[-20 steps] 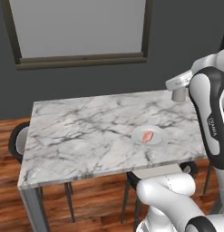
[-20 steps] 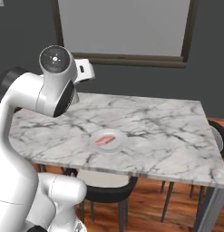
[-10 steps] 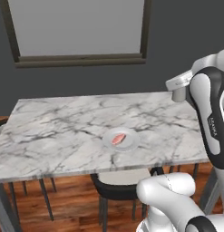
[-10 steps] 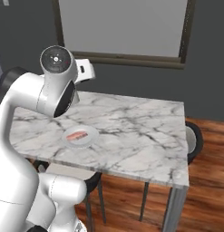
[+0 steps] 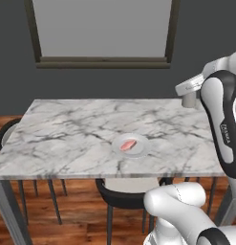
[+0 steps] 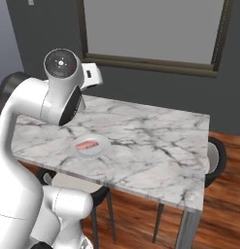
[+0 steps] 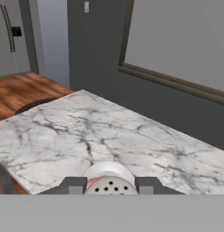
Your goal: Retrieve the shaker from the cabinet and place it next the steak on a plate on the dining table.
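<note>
The shaker [image 7: 110, 187], a small grey cylinder with a holed top, sits between my two dark fingertips [image 7: 73, 185]. My gripper [image 7: 111, 186] is shut on it. In the left base view the gripper [image 5: 188, 97] holds the shaker [image 5: 188, 101] above the far right corner of the dining table [image 5: 67, 139]. The round white plate [image 5: 138, 148] with the pinkish steak [image 5: 128, 145] lies near the table's front edge, left of and below the gripper. In the right base view the plate [image 6: 99, 148] and steak [image 6: 86, 145] lie just below my arm. The cabinet is out of view.
A dark round chair [image 5: 114, 191] is tucked under the table's front edge. Another chair [image 5: 5, 136] stands at its left end and one [image 6: 216, 160] at its right end. A framed window [image 5: 102, 62] fills the dark wall behind. The floor is wood.
The whole picture has shifted because the base has driven along the table. The plate with the steak now shows closer to my arm. The gripper keeps hold of the shaker.
</note>
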